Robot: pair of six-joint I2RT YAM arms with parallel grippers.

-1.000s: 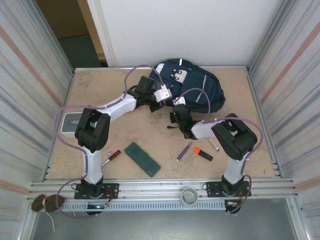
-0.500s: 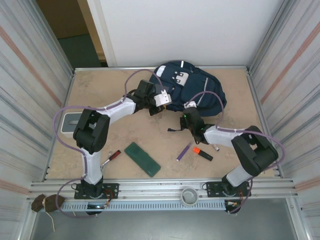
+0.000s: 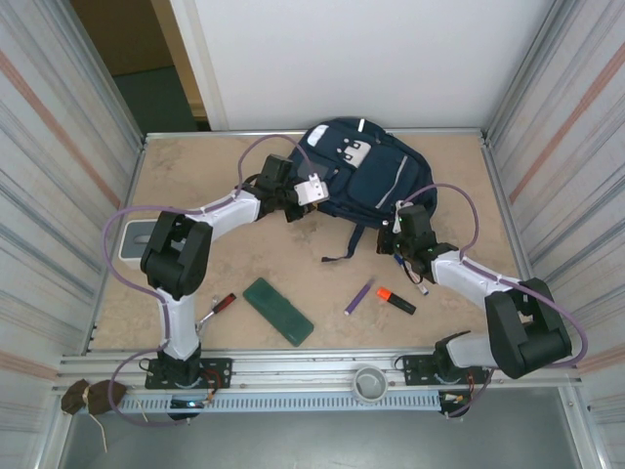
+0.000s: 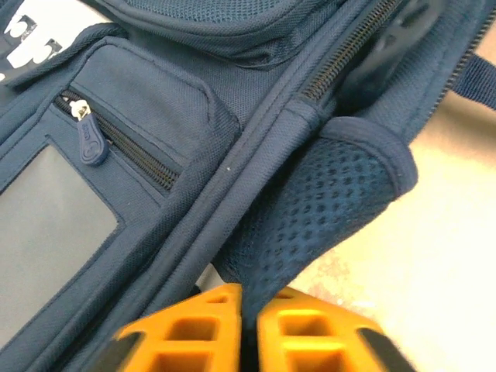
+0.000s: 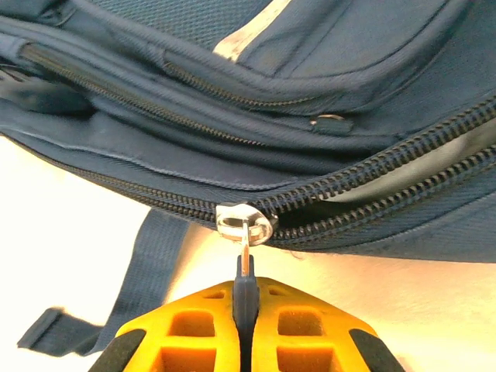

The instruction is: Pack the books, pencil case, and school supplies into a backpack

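Left tool (image 4: pixel 249 337) nearly closed, right tool (image 5: pixel 244 341) pinched tight, both arms outstretched

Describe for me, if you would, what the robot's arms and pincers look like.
The left arm and right arm each have bulky black joint housings, white links and a looping purple cable. The left pincer and right pincer have orange fingers with moulded rectangular recesses.
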